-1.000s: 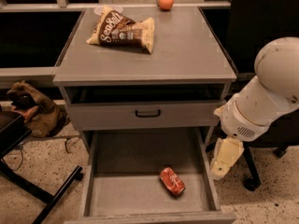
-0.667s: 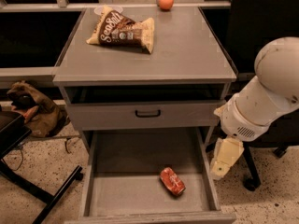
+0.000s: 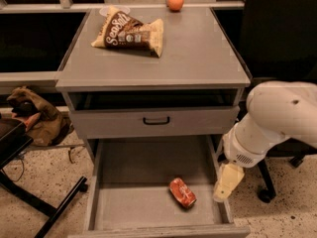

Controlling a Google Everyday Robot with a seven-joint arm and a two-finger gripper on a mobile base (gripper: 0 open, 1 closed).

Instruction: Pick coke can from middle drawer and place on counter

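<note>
The coke can (image 3: 182, 192), red and dented, lies on its side on the floor of the open middle drawer (image 3: 133, 207), right of centre and towards the front. My gripper (image 3: 227, 182) hangs from the white arm (image 3: 277, 123) over the drawer's right side wall, just right of the can and apart from it. It holds nothing that I can see. The counter (image 3: 198, 58) is the grey cabinet top above.
A chip bag (image 3: 130, 32) lies on the counter's back left and an orange fruit (image 3: 175, 1) at its back edge. The upper drawer front with a black handle (image 3: 156, 120) is shut. A brown bag (image 3: 39, 118) and a black chair base (image 3: 29, 192) stand at the left.
The arm has dropped lower, and the gripper has moved down and slightly left towards the drawer's right wall. The can has not moved.
</note>
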